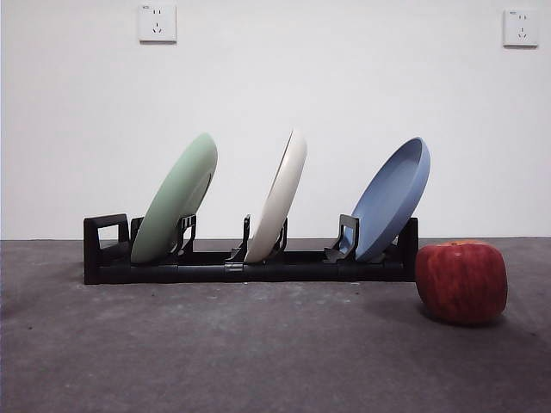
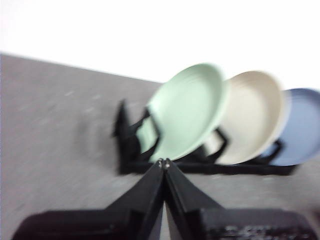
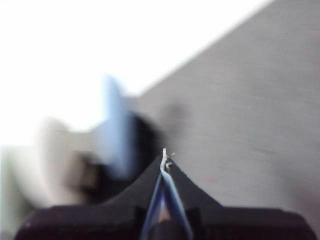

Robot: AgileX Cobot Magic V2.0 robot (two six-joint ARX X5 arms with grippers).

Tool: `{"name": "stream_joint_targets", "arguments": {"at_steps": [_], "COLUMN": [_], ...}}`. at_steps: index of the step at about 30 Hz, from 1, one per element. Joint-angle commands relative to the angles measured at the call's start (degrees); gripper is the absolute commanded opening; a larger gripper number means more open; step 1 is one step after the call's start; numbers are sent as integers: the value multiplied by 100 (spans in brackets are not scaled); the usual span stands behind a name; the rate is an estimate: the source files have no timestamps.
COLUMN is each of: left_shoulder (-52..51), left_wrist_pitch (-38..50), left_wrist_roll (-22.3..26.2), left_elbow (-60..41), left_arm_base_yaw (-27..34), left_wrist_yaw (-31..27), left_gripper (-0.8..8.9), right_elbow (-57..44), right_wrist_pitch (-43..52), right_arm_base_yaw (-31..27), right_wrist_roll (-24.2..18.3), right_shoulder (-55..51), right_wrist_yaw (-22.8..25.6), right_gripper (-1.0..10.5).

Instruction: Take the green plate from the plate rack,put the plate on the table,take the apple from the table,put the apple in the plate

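The green plate (image 1: 176, 200) stands tilted in the left slot of the black plate rack (image 1: 241, 265) on the dark grey table (image 1: 258, 353). The red apple (image 1: 461, 281) sits on the table at the rack's right end. In the left wrist view my left gripper (image 2: 164, 162) is shut and empty, a short way off from the green plate (image 2: 187, 110) and rack (image 2: 210, 167). In the blurred right wrist view my right gripper (image 3: 165, 156) is shut and empty, off the rack's blue-plate end. Neither gripper shows in the front view.
A cream-white plate (image 1: 280, 200) stands in the rack's middle slot and a blue plate (image 1: 394, 200) in its right slot. A white wall with two sockets (image 1: 157, 23) stands behind. Open table lies in front of the rack.
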Motion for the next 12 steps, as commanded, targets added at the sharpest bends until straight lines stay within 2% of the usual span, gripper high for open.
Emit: {"name": "stream_joint_targets", "arguments": {"at_steps": [1, 3, 6, 12], "left_shoulder": [402, 890, 1416, 2568], "left_wrist_pitch": [52, 50, 37, -179], "left_wrist_roll": [-55, -57, -57, -57], "left_elbow": [470, 949, 1432, 2544], "left_arm_base_yaw": [17, 17, 17, 15], "left_wrist_yaw": [562, 994, 1344, 2245], "left_gripper": [-4, -4, -4, -4], "right_elbow": [544, 1113, 1698, 3001], "right_wrist_pitch": [50, 48, 48, -44], "right_arm_base_yaw": [-4, -4, -4, 0], "right_wrist_roll": [269, 212, 101, 39], "right_shoulder": [435, 953, 1523, 2850], "right_wrist_yaw": [-459, -763, -1263, -2586], "right_gripper": [-3, -3, -3, -2]}}
